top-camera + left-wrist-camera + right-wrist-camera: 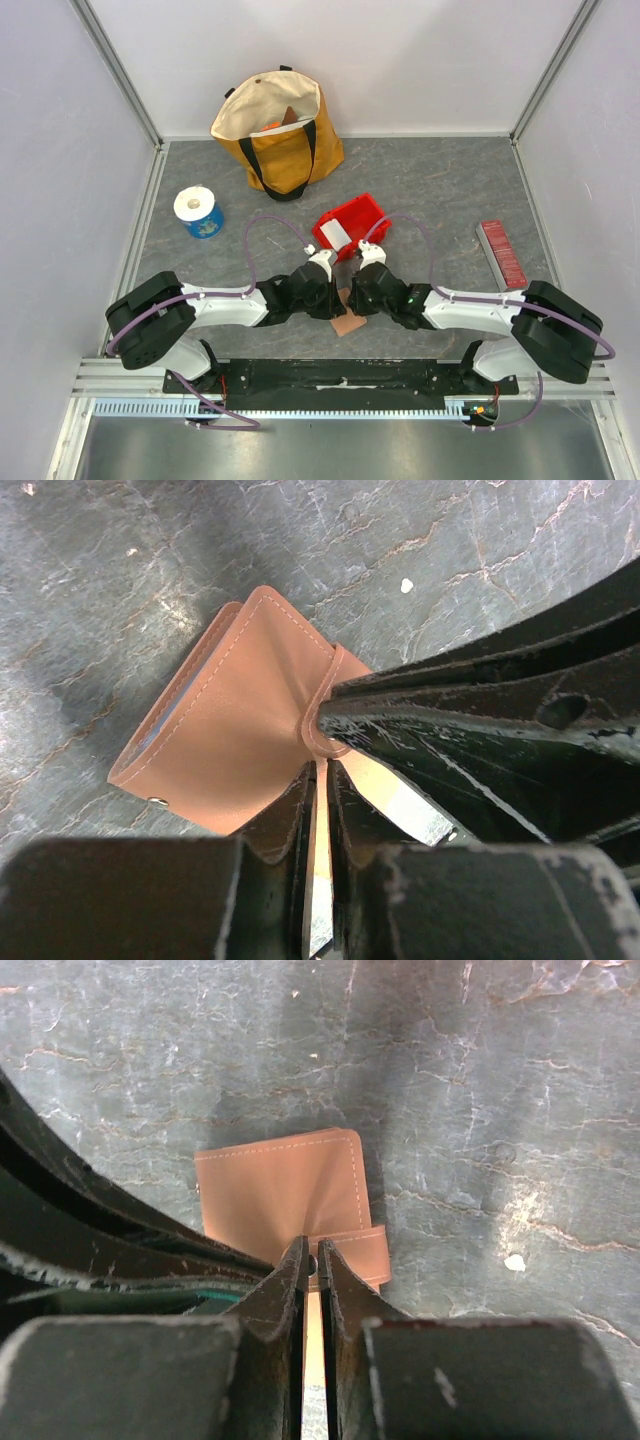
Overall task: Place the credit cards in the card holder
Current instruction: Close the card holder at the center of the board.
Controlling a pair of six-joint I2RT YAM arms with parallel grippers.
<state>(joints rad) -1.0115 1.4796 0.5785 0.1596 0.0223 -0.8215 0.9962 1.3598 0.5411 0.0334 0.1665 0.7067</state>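
The tan card holder [347,322] lies closed on the grey table between the two arms. In the left wrist view my left gripper [321,780] is shut on a thin edge of the card holder [230,730], beside its snap tab. My right gripper [312,1260] is shut on the snap tab [355,1250] of the card holder [280,1190]. From above, the left gripper [333,298] and right gripper [353,298] meet over it. A thin bluish edge [165,715] shows in its fold. A white rectangle [334,235], perhaps one of the credit cards, lies in the red bin.
The red bin [368,215] stands just behind the grippers. A yellow tote bag [280,130] lies at the back. A blue and white roll [198,212] stands at the left. A dark-red ribbed bar [501,253] lies at the right.
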